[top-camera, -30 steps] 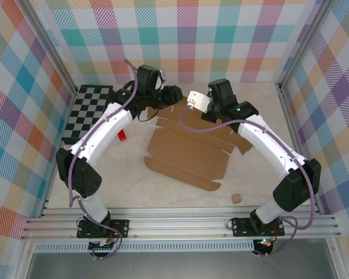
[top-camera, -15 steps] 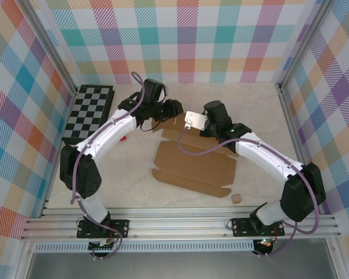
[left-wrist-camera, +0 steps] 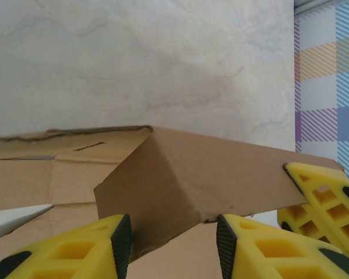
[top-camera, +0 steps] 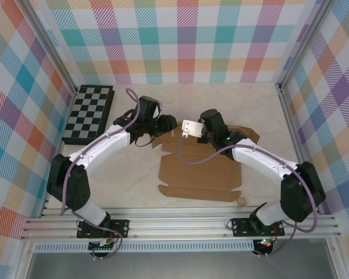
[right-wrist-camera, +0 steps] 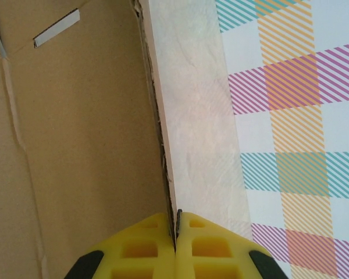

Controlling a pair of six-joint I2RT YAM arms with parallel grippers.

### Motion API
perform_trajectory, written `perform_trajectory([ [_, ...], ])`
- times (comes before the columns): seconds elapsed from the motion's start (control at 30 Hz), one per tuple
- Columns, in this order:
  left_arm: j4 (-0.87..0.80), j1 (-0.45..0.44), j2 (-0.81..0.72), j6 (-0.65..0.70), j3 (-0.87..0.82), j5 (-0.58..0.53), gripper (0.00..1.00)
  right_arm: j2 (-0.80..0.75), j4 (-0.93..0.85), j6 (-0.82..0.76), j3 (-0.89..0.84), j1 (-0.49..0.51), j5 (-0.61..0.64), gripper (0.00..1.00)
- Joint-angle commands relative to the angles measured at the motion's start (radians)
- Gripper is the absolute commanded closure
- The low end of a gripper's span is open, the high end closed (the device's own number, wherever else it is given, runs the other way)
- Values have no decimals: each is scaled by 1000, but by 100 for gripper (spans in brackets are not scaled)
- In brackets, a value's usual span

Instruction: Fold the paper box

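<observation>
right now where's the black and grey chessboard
In the top view the black-and-grey chessboard lies at the table's far left corner against the plaid wall, left of the left arm and clear of the flat brown cardboard paper box.

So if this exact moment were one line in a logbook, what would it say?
task: fold paper box | left fingers: straddling raised flap | right fingers: pinched on box edge | box: mostly flat

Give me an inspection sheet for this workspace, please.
Surface: pale marbled table.
Job's things: paper box, mostly flat, far panel raised.
Clutter: chessboard far left; cardboard scrap near front.
Grippers: left gripper straddles a raised flap; right gripper shut on the box's edge.
Cables: purple cables along both arms.
Surroundings: plaid walls, aluminium rail.
</observation>
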Motion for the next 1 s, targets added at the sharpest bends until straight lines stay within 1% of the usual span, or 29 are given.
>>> perform_trajectory([
  [0.0,16,-10,-93,-39,-39,-29,53,-3,91,20,-14,4,11,100],
  [0.13,-13,-8,-178,-37,-70,-89,53,-20,104,28,-41,4,23,100],
  [0.2,-38,-2,-194,-32,-70,-114,52,-30,111,32,-55,4,26,100],
  [0.23,-38,5,-196,-32,-64,-112,49,-35,113,31,-62,5,27,100],
  [0.3,-40,13,-181,-44,-35,-96,35,-46,131,22,-80,9,30,100],
  [0.33,-34,13,-163,-49,-17,-75,32,-52,146,17,-90,12,31,100],
  [0.43,-26,13,-102,-66,40,-19,27,-66,175,6,-112,18,34,100],
  [0.5,-42,13,-69,-59,66,-17,27,-71,185,0,-123,22,37,100],
  [0.63,-16,13,-23,-88,77,-10,31,-70,240,-37,-158,39,66,100],
  [0.77,-4,9,18,-100,91,-4,35,-71,260,-30,-172,48,73,100],
  [0.87,-1,4,29,-104,78,-7,43,-70,260,-30,-175,56,78,100],
  [0.97,19,-3,21,-124,37,-4,55,-70,265,-31,-182,64,90,100],
])
